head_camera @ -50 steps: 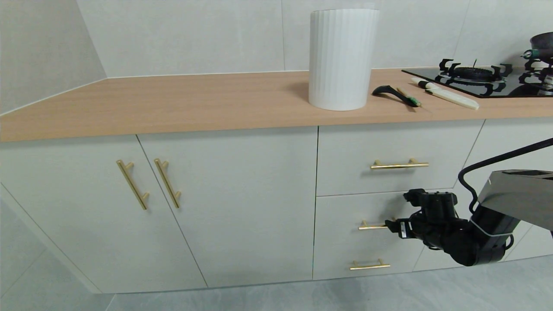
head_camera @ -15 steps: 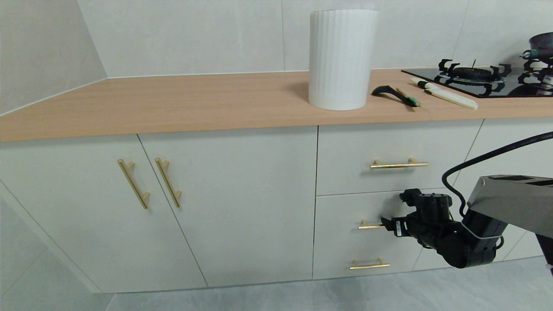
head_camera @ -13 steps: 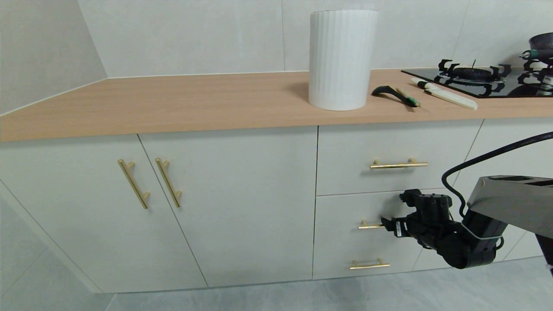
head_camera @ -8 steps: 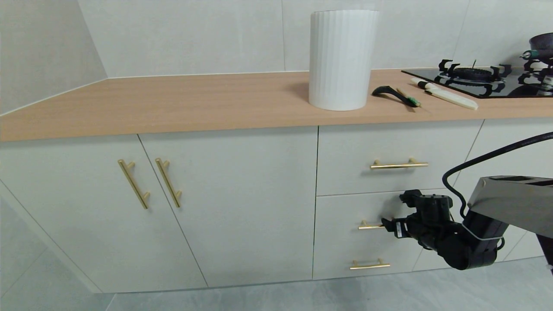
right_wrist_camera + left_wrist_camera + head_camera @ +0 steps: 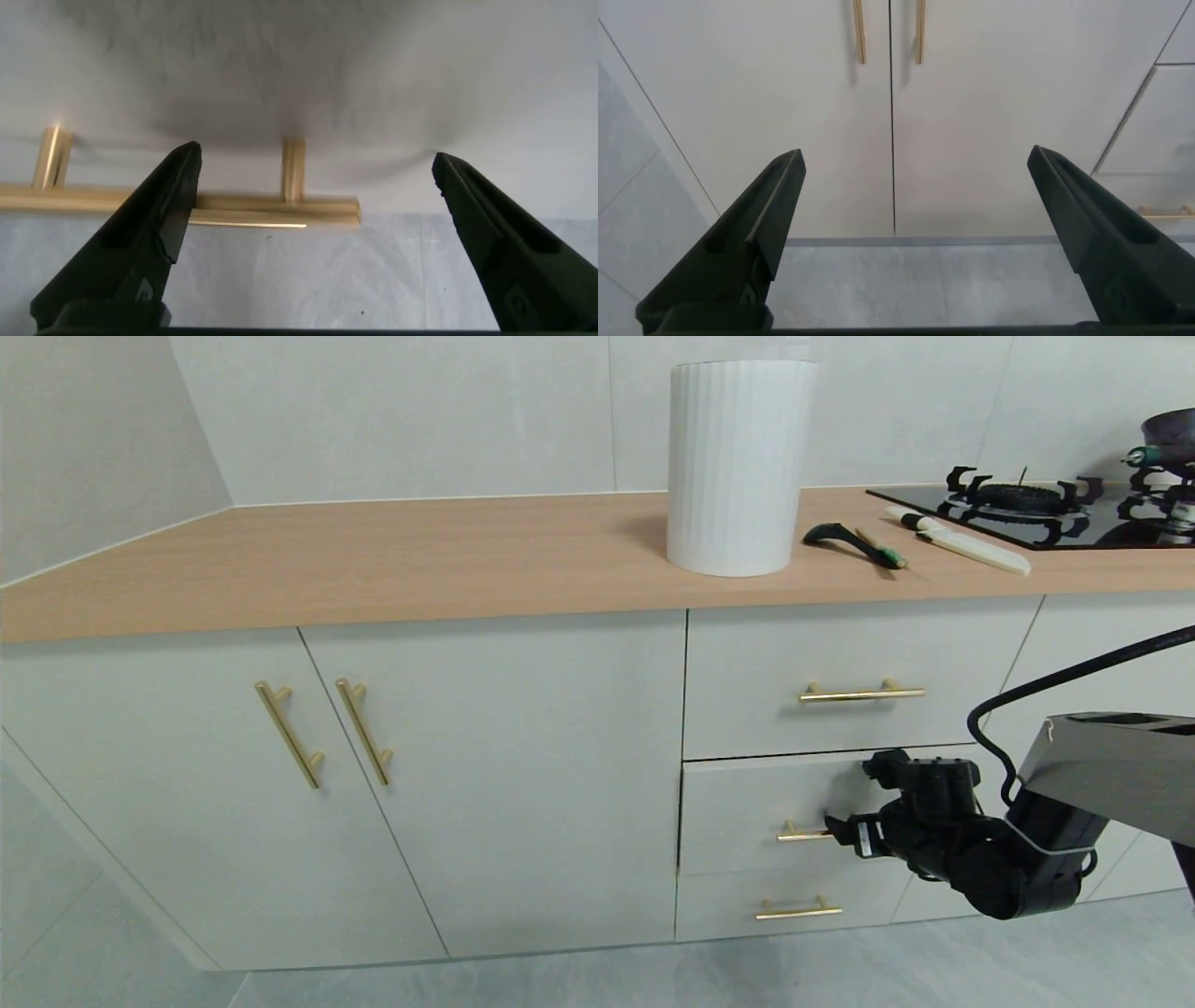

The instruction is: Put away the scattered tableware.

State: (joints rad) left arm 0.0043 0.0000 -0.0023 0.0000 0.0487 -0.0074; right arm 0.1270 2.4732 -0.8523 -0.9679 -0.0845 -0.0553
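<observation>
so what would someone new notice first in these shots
The tall white ribbed cylinder standing on the wooden countertop draws the eye first. Below it and to the right, the right gripper sits at the brass handle of the middle drawer, which stands slightly ajar. A few utensils, among them a pale knife, lie on the countertop beside the hob.
</observation>
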